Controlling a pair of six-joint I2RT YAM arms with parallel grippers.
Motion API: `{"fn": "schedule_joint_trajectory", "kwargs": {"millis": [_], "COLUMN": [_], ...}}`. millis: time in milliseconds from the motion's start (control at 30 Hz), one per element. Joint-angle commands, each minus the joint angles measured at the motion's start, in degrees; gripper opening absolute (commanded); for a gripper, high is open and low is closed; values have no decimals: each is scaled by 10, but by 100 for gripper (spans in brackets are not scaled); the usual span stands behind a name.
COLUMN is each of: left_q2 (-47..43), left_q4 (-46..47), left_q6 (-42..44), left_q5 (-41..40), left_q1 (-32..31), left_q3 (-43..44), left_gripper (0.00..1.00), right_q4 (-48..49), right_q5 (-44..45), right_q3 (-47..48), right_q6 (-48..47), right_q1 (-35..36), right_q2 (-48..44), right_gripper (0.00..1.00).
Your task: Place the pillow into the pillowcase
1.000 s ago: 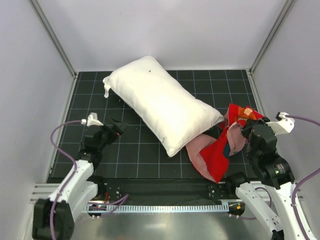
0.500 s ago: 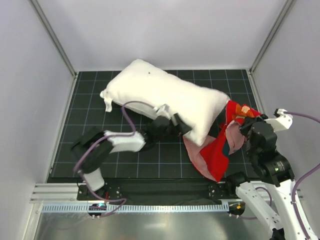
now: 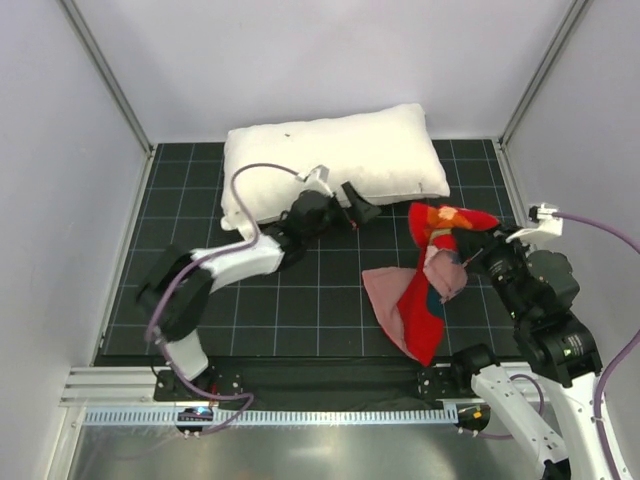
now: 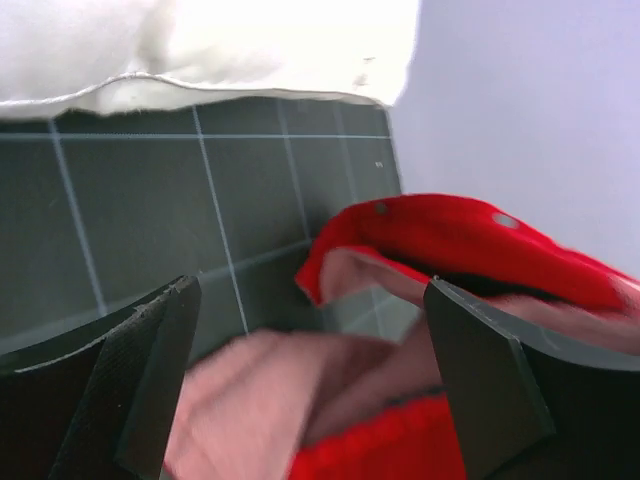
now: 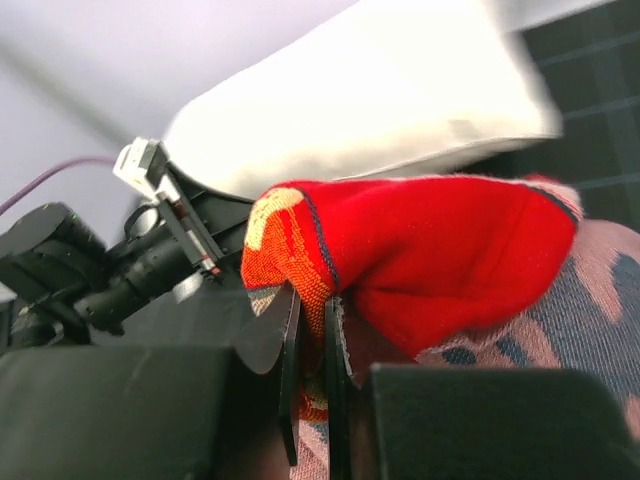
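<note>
The white pillow (image 3: 330, 160) lies lengthwise along the back edge of the mat, and its edge also shows in the left wrist view (image 4: 200, 50). My left gripper (image 3: 358, 207) is stretched out just in front of the pillow. It is open (image 4: 312, 290) and holds nothing, facing the pillowcase. The red pillowcase (image 3: 432, 285) hangs crumpled at the right with its pink reverse (image 4: 250, 390) showing. My right gripper (image 3: 480, 252) is shut on its upper edge (image 5: 310, 320), holding that edge off the mat. The red fabric (image 5: 430, 250) drapes over the right fingers.
A black gridded mat (image 3: 300, 300) covers the floor. Grey walls close in on three sides, with metal posts at the back corners (image 3: 105, 80). Purple cables (image 3: 255, 185) loop off both arms. A metal rail (image 3: 320, 415) runs along the near edge.
My left arm swung out from the near left and pushed the pillow from a diagonal lie to the back edge, then came off it. The right gripper kept its hold and shifted the pillowcase slightly.
</note>
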Motion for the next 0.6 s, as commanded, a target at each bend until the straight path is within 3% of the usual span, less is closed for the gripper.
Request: {"fn": "schedule_joint_trajectory", "kwargs": {"millis": [0,100,167,300,433,567], "left_q2": [-201,-300,-382,-465,-510,-546], "left_q4": [-5,25,77,42,79,96], "left_q6": [67,76,115,132,110,109], "left_q5": [-107,-143,-110,-51,-4,-35], "left_q1": [-13,-11,-9,-12,-13,-41], "left_q3": [-120,-228,-278,-287,-323,-342], "left_gripper": [100,100,100,100,97,92], "right_q4": [167,220,250,259,257,257], "right_q5": [-321,-420,-479,-482,-475,-471], "right_q3": [17,21,22,38,50,52], "right_q6": [-6,33,52,59,62,64], "right_q1": [1,1,2,7,6,7], "right_q2": [19,55,65,69,72,80], "right_gripper": [4,4,4,4,4,4]}}
